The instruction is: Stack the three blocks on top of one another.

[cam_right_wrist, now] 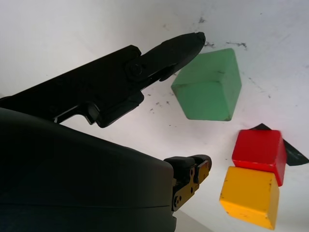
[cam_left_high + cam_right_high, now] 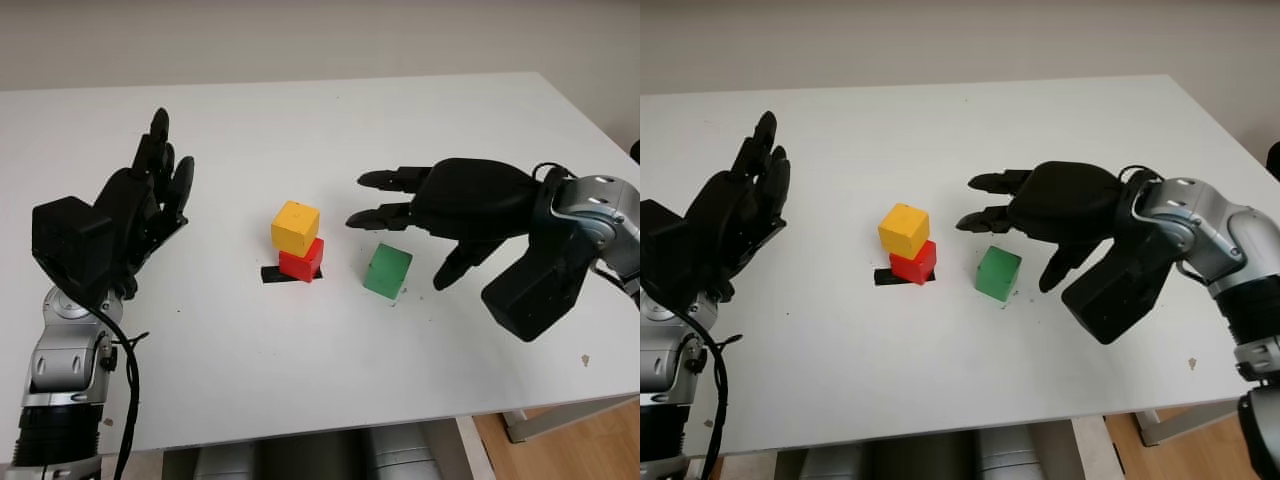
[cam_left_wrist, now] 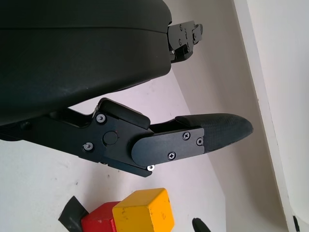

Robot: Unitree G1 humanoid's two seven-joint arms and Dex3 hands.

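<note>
A yellow block (image 2: 295, 227) sits tilted on top of a red block (image 2: 302, 262), which stands on a black tape mark (image 2: 270, 273) near the table's middle. Just to their right a green block (image 2: 387, 271) stands alone on the table. My right hand (image 2: 400, 240) is open and hovers over the green block, fingers pointing left above it and thumb to its right; it touches nothing. In the right wrist view the green block (image 1: 208, 87) lies past a fingertip, beside the red block (image 1: 259, 149) and yellow block (image 1: 250, 195). My left hand (image 2: 160, 170) is open, raised at the left, apart from the stack.
The white table (image 2: 300, 380) spreads wide around the blocks. Its front edge runs along the bottom, with wooden floor (image 2: 590, 440) showing past the front right corner. A small dark speck (image 2: 586, 360) lies near the right edge.
</note>
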